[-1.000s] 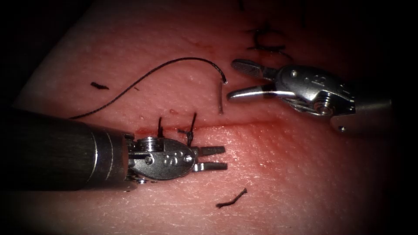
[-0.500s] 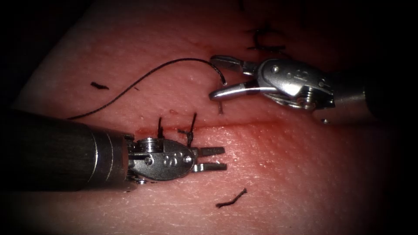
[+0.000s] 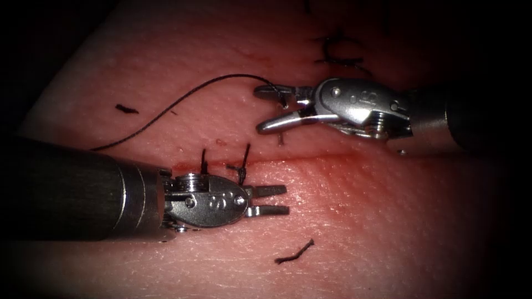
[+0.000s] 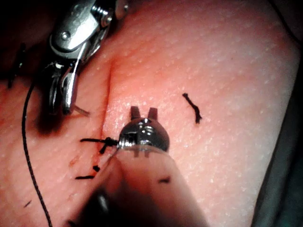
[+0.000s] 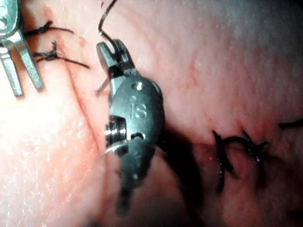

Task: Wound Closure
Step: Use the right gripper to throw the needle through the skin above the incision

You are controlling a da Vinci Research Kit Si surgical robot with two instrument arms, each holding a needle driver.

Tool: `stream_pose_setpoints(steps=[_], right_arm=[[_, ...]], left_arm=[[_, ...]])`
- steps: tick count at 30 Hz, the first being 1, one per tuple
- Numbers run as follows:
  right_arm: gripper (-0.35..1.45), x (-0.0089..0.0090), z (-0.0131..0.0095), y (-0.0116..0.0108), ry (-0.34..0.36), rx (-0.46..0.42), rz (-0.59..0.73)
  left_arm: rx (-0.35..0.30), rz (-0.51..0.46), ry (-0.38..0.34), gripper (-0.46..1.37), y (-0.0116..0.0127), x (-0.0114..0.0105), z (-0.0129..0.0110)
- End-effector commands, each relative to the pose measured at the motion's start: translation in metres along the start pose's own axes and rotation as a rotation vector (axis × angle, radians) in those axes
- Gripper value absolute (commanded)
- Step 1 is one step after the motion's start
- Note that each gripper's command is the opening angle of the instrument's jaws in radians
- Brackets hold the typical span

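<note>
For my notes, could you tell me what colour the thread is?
The thread is black, clearest in the endoscope view.

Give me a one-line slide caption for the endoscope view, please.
Right hand, jaws open around the needle where the thread joins it, above the cut; left hand open, empty, beside a knotted stitch.

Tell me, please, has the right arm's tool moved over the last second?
Yes. The right tool has moved toward the picture's left, measured against the tied stitch at the cut; its open jaws now straddle the needle.
</note>
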Motion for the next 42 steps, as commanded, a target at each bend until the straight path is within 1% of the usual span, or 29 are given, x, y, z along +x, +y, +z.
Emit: stream_pose_setpoints(steps=[1, 4, 6, 11, 14, 16, 19, 21, 24, 28, 32, 38, 41, 42], right_arm=[[-0.35, 0.0004, -0.0001, 0.0001, -0.005, -0.003, -0.005], [-0.35, 0.001, -0.0002, 0.0002, -0.003, -0.002, -0.012], [-0.35, 0.0013, -0.0003, 0.0002, -0.001, -0.002, -0.039], [-0.35, 0.0012, -0.0002, 0.0, -0.008, -0.016, -0.076], [-0.35, 0.001, -0.0001, -0.0002, -0.018, -0.036, -0.113], [-0.35, 0.001, -0.0001, -0.0002, -0.027, -0.052, -0.149], [-0.35, 0.001, 0.0, -0.0001, -0.025, -0.072, -0.199], [-0.35, 0.0009, -0.0001, 0.0001, -0.02, -0.095, -0.262], [-0.35, 0.0006, -0.0001, 0.0005, -0.041, -0.127, -0.349], [-0.35, 0.0002, -0.0001, 0.0009, -0.05, -0.159, -0.4], [-0.35, 0.0, -0.0001, 0.001, -0.051, -0.186, -0.418], [-0.35, 0.0003, -0.0002, 0.0009, -0.042, -0.199, -0.474], [-0.35, 0.0005, -0.0002, 0.0009, -0.046, -0.221, -0.552], [-0.35, 0.0005, -0.0002, 0.0009, -0.045, -0.225, -0.557]], left_arm=[[-0.001, 0.0, 0.0, 0.02, 0.0, 0.0, 0.0], [-0.001, 0.001, 0.0, 0.04, -0.0001, 0.0, 0.0], [-0.002, 0.001, 0.001, 0.05, -0.0002, -0.0001, 0.0001], [0.001, 0.002, 0.013, 0.04, -0.0007, -0.0004, 0.0005], [0.001, -0.006, 0.015, 0.04, -0.001, -0.0008, 0.0011], [0.002, -0.008, 0.019, 0.01, -0.001, -0.0013, 0.0015], [-0.006, -0.015, 0.023, -0.03, -0.0007, -0.0024, 0.0023], [-0.013, -0.02, 0.029, -0.02, -0.0002, -0.0033, 0.0028], [-0.025, -0.025, 0.034, -0.01, 0.0005, -0.0043, 0.0033], [-0.041, -0.025, 0.042, -0.01, 0.0014, -0.0048, 0.0035], [-0.044, -0.026, 0.044, 0.0, 0.0019, -0.005, 0.0034], [-0.046, -0.032, 0.044, 0.02, 0.0022, -0.0055, 0.0033], [-0.048, -0.04, 0.045, 0.06, 0.0024, -0.0065, 0.0036], [-0.048, -0.045, 0.045, 0.07, 0.0024, -0.0066, 0.0036]])
